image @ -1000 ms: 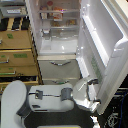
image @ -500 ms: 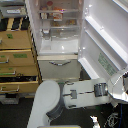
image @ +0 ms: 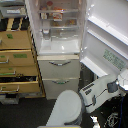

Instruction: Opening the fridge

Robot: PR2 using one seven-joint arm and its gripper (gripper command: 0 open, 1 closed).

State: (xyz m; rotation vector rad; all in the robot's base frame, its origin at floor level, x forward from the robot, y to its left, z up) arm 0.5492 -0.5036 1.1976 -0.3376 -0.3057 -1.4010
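The fridge (image: 59, 67) stands in the middle of the exterior view, white, with its large upper door (image: 107, 30) swung wide open to the exterior view's right. A small green sticker (image: 114, 58) shows on the door. The white shelved interior (image: 59, 22) holds several items. Two lower drawers with curved silver handles (image: 60, 63) are shut. My white arm (image: 97, 92) reaches from the bottom up to the right. My gripper (image: 120, 83) is at the door's lower edge. It is too blurred to tell whether it holds the door.
A tan wooden drawer cabinet (image: 17, 60) stands to the left of the fridge, with some drawers pulled out. My rounded white body (image: 67, 107) fills the bottom middle. Dark floor (image: 20, 110) shows at bottom left.
My arm has swung toward the exterior view's right. The door has opened wider with it.
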